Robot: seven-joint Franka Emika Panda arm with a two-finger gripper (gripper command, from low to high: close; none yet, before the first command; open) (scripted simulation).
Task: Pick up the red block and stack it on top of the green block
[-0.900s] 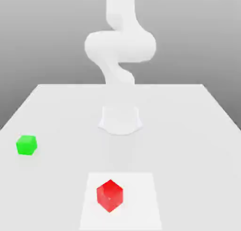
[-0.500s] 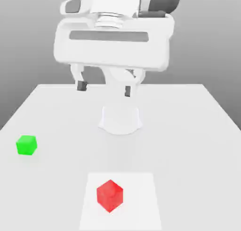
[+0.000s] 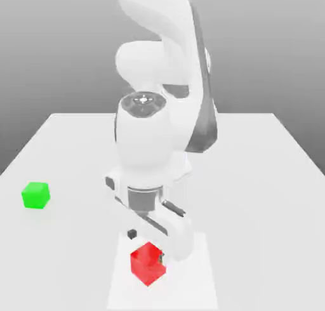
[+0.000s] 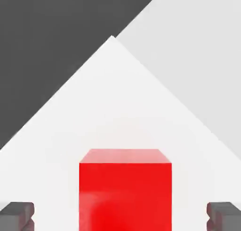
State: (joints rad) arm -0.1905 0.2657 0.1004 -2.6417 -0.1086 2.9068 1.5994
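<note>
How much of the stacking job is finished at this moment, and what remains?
Done: the claw has reached the red block, its fingertips open on either side, not yet touching. In hand: closing on the block, which sits on the white mat. Left: grasping, lifting, carrying toward the exterior view's left and stacking on the green block, which stands alone.

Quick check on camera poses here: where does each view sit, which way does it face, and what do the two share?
Exterior view: off the arm, raised, looking down across the white table at the arm's base; shows the white arm, the end effector, the small red cube and the small green cube.
Hand view: on the hand, looking along the dark fingertips at the red cube, which sits between them with gaps either side.
Shared: red cube, fingertips, table.
</note>
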